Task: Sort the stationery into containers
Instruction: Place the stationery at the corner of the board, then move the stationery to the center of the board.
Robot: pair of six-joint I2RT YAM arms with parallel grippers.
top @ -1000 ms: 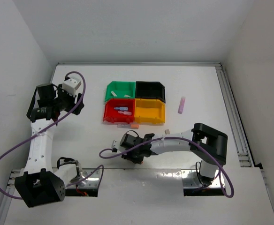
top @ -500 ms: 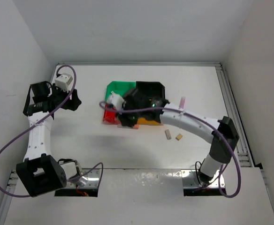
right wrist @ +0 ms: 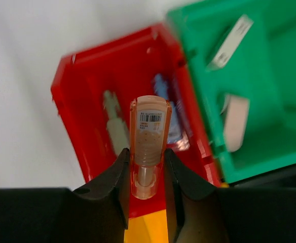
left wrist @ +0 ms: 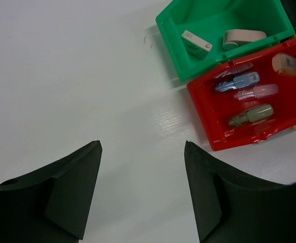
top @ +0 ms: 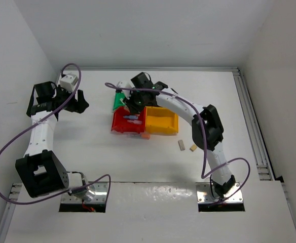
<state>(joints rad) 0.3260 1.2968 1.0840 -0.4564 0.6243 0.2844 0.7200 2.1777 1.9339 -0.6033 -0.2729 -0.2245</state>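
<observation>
My right gripper (right wrist: 146, 161) is shut on an orange stick (right wrist: 149, 136) with a barcode label and holds it above the red bin (right wrist: 82, 111). In the top view the right gripper (top: 133, 105) is over the red bin (top: 120, 122) and green bin (top: 118, 99). The red bin (left wrist: 290, 109) holds blue (left wrist: 237, 81), pink (left wrist: 257, 92) and mint-green (left wrist: 250, 114) sticks. The green bin (left wrist: 214, 20) holds a white block (left wrist: 196, 43) and a tan piece (left wrist: 244, 36). My left gripper (left wrist: 142, 144) is open and empty over bare table left of the bins.
The yellow bin (top: 161, 121) is to the right of the red one; my right arm covers most of the black bin. An orange piece (top: 145, 135) lies in front of the bins. Two small tan blocks (top: 181, 145) (top: 193, 148) lie further right.
My right arm swung from the table's near middle to the back, carrying the orange stick over the red bin. My left gripper shifted slightly toward the back.
</observation>
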